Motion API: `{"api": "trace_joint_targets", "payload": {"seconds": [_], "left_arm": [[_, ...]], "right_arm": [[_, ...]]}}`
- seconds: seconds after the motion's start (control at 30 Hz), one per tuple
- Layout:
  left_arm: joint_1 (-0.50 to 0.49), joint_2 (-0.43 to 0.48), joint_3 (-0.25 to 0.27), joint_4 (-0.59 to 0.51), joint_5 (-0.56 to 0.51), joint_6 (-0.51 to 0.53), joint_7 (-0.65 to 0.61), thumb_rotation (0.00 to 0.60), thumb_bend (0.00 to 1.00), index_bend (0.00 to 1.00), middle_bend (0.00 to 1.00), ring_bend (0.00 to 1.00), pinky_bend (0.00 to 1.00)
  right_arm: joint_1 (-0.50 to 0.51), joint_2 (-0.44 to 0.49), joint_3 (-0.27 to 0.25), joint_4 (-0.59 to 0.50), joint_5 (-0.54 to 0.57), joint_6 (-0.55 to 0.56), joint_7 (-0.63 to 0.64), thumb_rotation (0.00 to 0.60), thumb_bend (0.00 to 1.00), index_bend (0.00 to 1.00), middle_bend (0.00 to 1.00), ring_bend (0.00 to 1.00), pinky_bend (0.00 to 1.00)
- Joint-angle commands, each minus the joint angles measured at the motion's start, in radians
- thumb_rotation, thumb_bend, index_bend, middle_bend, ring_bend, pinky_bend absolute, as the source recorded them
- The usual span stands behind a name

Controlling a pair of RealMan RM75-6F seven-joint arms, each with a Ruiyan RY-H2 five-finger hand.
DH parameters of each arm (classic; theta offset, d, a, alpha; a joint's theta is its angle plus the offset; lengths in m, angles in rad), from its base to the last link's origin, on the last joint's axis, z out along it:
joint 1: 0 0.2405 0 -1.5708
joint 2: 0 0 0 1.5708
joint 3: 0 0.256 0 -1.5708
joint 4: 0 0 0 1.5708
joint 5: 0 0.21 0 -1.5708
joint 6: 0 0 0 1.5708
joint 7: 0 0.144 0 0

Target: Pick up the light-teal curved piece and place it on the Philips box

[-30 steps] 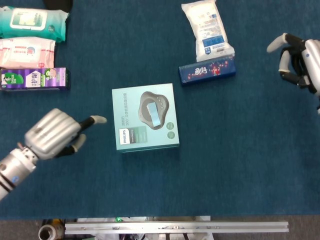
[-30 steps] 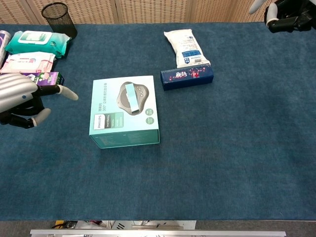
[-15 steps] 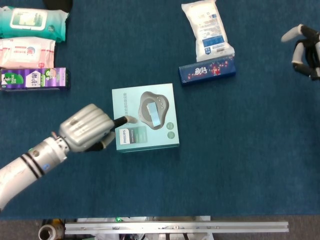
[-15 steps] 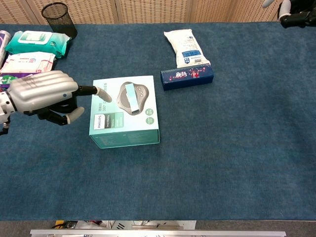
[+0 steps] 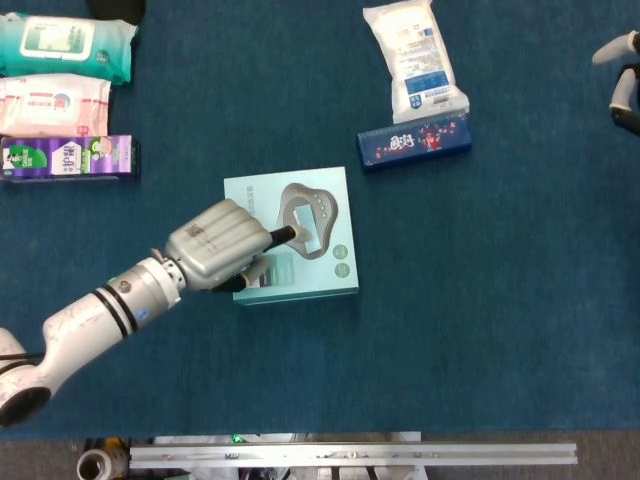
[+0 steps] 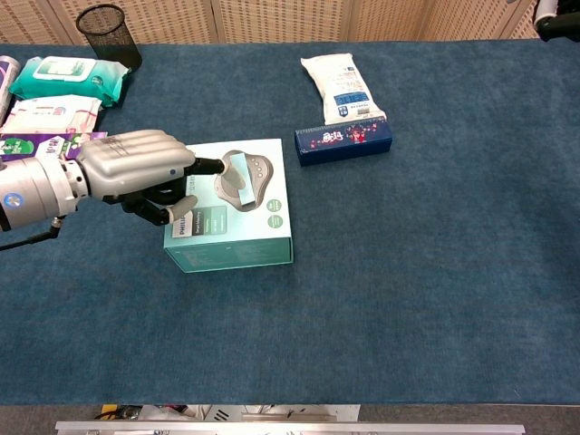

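Left hand half-curled and empty, fingertip beside light-teal curved plastic piece atop pale-teal cardboard Philips box, liable to knock it off if pushed.

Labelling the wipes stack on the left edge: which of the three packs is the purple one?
The purple pack is the one nearest the robot, below the pink pack; the teal pack lies farthest, by the mesh cup.

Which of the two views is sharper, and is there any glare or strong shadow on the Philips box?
Head view: soft, slightly blurry; the Philips box has no glare or hard shadow. Chest view: sharper; the small print on the box is unreadable, and the left robot hand casts only a faint shadow on the lid.
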Motion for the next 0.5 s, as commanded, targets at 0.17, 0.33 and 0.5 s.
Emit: {"api": "trace_joint_targets", "payload": {"seconds": [0.17,0.33,0.5], "left_arm": [[-0.029,-0.030,-0.002,-0.008,-0.043,-0.023,0.041,0.600,0.65,0.18,1.00,1.00,0.91],[-0.044,-0.044,-0.002,-0.001,-0.080,-0.035,0.065,0.600,0.65,0.18,1.00,1.00,0.91],[-0.051,-0.049,0.005,-0.001,-0.105,-0.039,0.085,0.600,0.65,0.18,1.00,1.00,0.91]], "right_arm": [[-0.006,0.005,0.003,0.002,-0.004,-0.001,0.008,0.600,0.68,0.41,0.80,0.86,1.00],[-0.014,0.010,0.004,0.004,-0.010,0.000,0.019,0.600,0.68,0.41,0.80,0.86,1.00],[-0.020,0.015,0.007,0.005,-0.012,0.000,0.027,0.600,0.68,0.41,0.80,0.86,1.00]]}}
